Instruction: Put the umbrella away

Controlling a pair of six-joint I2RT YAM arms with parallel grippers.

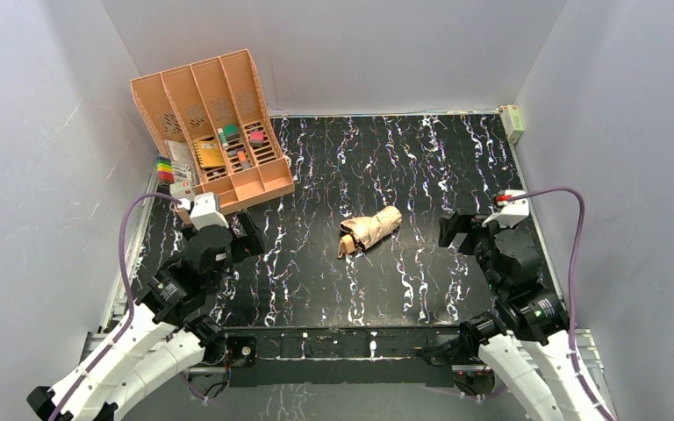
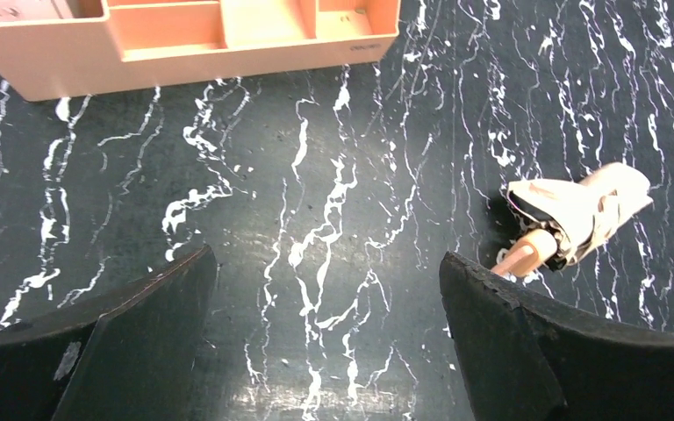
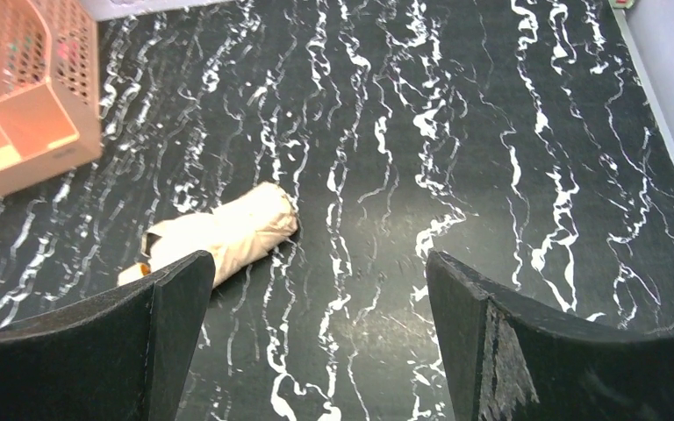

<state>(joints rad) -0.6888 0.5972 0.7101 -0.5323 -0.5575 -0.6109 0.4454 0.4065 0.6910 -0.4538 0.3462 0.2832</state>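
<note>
The folded peach-beige umbrella (image 1: pixel 370 231) lies on its side in the middle of the black marbled table, handle end toward the near left. My left gripper (image 1: pixel 247 239) is open to its left, well apart from it. In the left wrist view the umbrella (image 2: pixel 592 210) lies just past the right finger, and the left gripper (image 2: pixel 326 259) has only bare table between its fingers. My right gripper (image 1: pixel 456 232) is open to the umbrella's right. In the right wrist view the umbrella (image 3: pixel 219 232) is partly hidden behind the left finger, and the right gripper (image 3: pixel 318 259) holds nothing.
An orange-peach slotted organizer (image 1: pixel 215 123) stands tilted at the back left with small items in it; its front shows in the wrist views (image 2: pixel 184 44) (image 3: pixel 26 96). Coloured markers (image 1: pixel 165 168) sit beside it. A small box (image 1: pixel 513 123) is at the back right corner. Grey walls enclose the table.
</note>
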